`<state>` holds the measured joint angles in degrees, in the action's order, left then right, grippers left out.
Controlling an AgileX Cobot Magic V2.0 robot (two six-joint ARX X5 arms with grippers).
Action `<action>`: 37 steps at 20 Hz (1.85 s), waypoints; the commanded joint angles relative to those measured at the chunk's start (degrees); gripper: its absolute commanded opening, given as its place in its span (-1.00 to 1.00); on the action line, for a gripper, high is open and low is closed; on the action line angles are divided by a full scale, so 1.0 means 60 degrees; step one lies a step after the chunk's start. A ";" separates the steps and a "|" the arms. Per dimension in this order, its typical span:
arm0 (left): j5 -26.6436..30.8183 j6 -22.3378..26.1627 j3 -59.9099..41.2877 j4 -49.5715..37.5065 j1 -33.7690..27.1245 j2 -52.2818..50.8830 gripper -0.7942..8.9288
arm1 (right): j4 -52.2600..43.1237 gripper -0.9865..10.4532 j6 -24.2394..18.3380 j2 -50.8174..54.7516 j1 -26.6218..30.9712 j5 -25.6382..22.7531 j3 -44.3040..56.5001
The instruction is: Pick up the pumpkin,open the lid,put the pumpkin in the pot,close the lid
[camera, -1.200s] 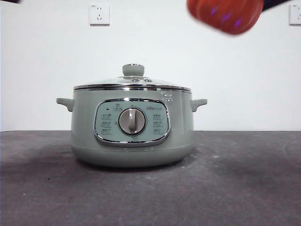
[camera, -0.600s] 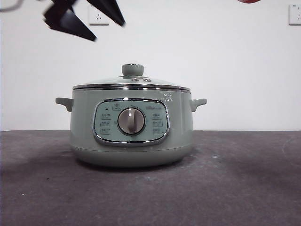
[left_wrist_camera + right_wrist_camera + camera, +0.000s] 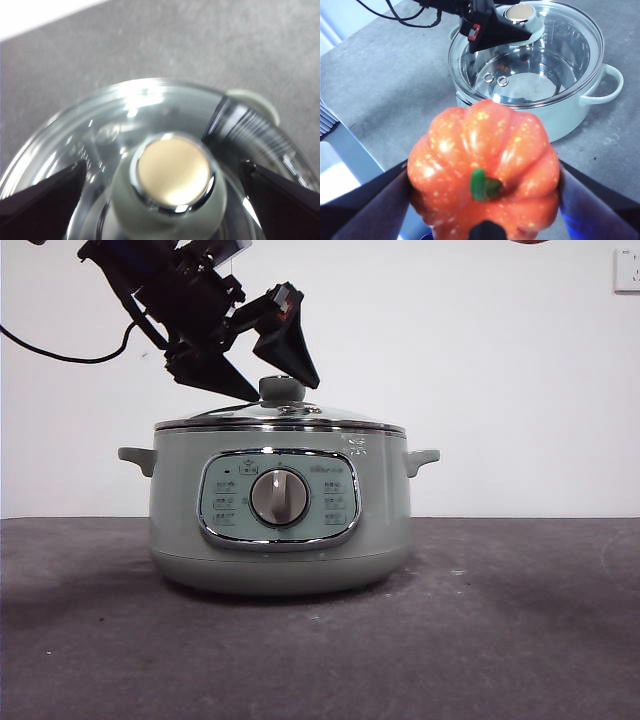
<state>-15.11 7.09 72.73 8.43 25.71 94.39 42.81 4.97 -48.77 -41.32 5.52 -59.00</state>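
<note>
The pot (image 3: 280,510) stands on the grey table (image 3: 520,620), back near its far edge, with the lid (image 3: 280,415) seated on its rim. The left gripper (image 3: 268,380) hangs over the lid, jaws spread apart on either side of the knob (image 3: 172,175). The right gripper (image 3: 485,200) is clamped on the pumpkin (image 3: 485,165), held high above the table.

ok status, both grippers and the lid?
Left gripper open, jaws either side of the lid knob, not closed. Right gripper shut on the pumpkin, held high to the right of the pot. Lid on pot. Nothing in the way.
</note>
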 commanded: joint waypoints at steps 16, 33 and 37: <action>0.0000 0.0033 -0.0015 -0.0044 0.0222 0.0288 -0.85 | 0.0248 -0.85 0.0087 0.0007 -0.0018 -0.0266 0.0055; 0.0015 0.0004 0.0084 0.0018 -0.0178 -0.1825 -0.85 | -0.0084 -0.85 0.0084 -0.0055 -0.0015 -0.0514 0.0055; 0.0047 0.0004 0.0084 0.1013 -0.0499 -0.3373 -0.85 | -0.1195 -0.85 -0.0007 -0.0637 -0.0011 -0.0495 0.0055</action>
<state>-14.31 7.46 72.42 17.58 22.74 75.40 35.99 4.91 -52.42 -41.30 2.74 -59.00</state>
